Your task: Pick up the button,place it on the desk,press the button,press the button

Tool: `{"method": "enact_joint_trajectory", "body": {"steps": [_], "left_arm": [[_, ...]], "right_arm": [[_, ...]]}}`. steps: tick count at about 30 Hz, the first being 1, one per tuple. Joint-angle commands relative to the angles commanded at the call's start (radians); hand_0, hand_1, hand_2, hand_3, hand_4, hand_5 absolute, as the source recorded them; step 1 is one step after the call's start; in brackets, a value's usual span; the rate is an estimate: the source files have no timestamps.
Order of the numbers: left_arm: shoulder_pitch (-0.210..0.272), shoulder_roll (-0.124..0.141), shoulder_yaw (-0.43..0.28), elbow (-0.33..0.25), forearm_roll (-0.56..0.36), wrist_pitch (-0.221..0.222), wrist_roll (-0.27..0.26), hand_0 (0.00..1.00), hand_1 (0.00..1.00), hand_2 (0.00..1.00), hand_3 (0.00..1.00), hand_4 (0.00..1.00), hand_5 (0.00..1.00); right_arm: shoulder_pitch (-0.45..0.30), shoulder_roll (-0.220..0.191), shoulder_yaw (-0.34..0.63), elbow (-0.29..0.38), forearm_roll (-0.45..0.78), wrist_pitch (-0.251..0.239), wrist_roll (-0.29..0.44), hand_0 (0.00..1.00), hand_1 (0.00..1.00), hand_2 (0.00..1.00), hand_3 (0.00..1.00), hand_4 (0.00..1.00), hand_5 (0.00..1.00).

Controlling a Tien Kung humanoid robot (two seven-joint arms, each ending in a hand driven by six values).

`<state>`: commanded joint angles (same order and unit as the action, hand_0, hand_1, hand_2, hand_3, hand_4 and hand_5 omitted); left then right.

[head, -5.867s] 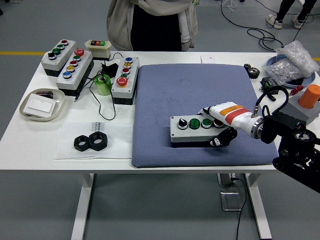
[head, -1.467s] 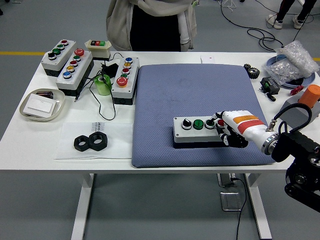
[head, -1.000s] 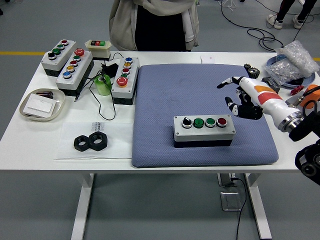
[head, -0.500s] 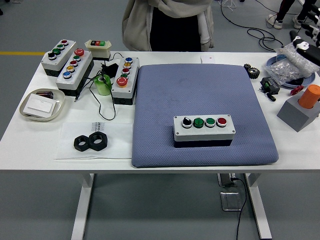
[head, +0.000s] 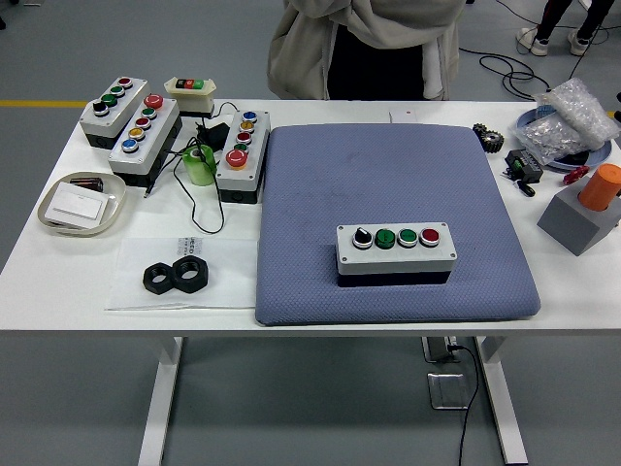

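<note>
We see neither of our hands, so their state cannot be told, while the button box (head: 396, 253) sits flat on the blue mat (head: 388, 175), buttons up for pressing.

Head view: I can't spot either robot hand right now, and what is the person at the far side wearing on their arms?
Neither robot arm nor hand shows in the head view. The person at the table's far side wears a loose beige jacket with long sleeves over a dark top; the cloth hangs in soft folds. Their hands are not visible, and no cables or markings show on the clothing.
</note>
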<state>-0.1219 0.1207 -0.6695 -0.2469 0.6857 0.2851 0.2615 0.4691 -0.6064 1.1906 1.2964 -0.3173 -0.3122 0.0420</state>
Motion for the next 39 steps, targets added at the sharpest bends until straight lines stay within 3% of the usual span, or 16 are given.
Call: {"method": "enact_joint_trajectory", "body": {"steps": [39], "left_arm": [[0.005, -0.002, -0.008, 0.001, 0.013, 0.000, 0.002, 0.679, 0.647, 0.742, 0.780, 0.671, 0.998]], "right_arm": [[-0.018, -0.008, 0.028, 0.009, 0.020, -0.009, -0.026, 0.954, 0.851, 0.897, 0.889, 0.595, 0.553]]}}
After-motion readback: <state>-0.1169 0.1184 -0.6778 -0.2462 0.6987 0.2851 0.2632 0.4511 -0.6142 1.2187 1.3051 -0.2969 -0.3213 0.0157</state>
